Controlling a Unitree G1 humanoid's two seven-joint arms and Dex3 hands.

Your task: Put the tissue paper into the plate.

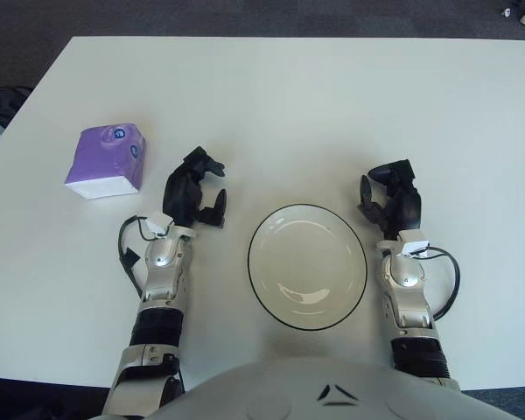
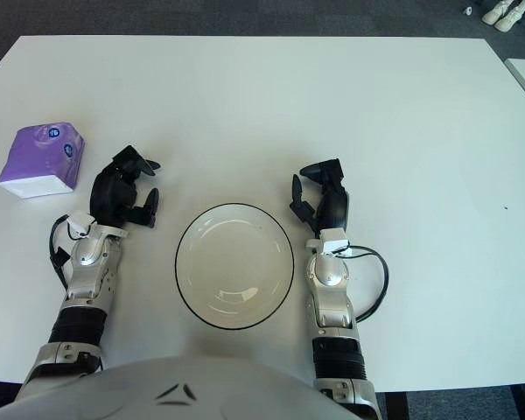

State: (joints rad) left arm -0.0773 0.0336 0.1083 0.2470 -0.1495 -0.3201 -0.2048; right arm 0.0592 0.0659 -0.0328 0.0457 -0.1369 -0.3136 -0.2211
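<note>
White rectangular table (image 1: 332, 96) viewed from above, on dark carpet. Purple soft pack of tissue paper (image 1: 107, 162) with a white lower edge, lying toward the table's left side, well apart from the round, shallow white plate with a dark rim (image 1: 307, 266) set near the front edge between the two arms. Plate seen holding nothing.

Left black three-fingered hand (image 1: 195, 190) placed between tissue pack and plate, nearer the pack yet not touching it; fingers loosely curled and partly parted, closed on nothing. Silver forearm with a black looped cable behind it, extending back toward the robot's body.

Right black three-fingered hand (image 2: 322, 199) shown just beside the plate's right rim, apart from it; fingers relaxed, slightly bent, grasping nothing. Matching silver forearm and cable loop behind.

Light-coloured shoes (image 2: 502, 12) visible on the floor beyond the table's far right corner.
</note>
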